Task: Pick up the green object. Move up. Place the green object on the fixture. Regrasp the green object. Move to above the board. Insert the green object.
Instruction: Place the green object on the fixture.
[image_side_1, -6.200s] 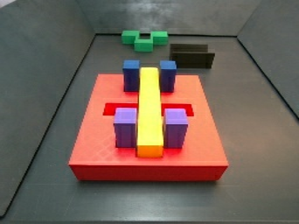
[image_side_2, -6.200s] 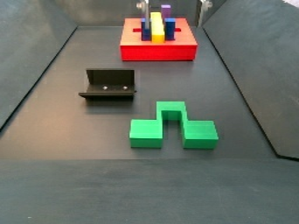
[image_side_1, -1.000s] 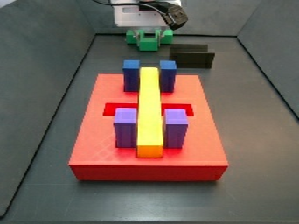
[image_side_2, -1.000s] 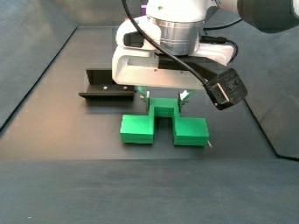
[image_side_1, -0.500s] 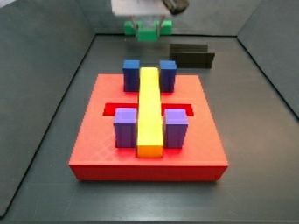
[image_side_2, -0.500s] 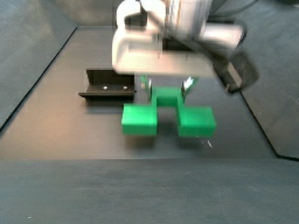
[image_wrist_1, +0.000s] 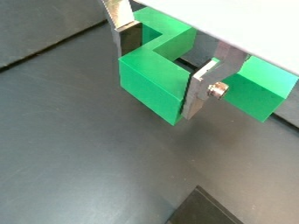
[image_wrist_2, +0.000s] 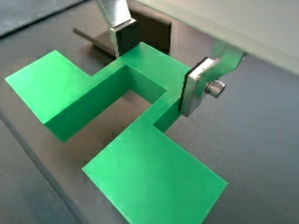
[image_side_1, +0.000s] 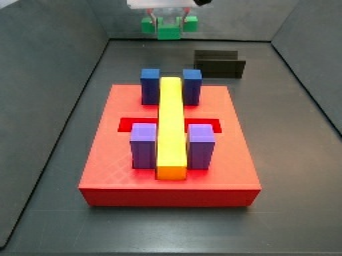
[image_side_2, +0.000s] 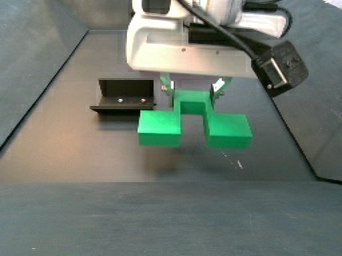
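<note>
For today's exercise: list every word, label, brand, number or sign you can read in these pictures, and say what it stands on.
None can be read: no view shows any text.
The green object, held in the tool above the floor, is plain.
The fixture is plain.
The board and its blocks are plain.
</note>
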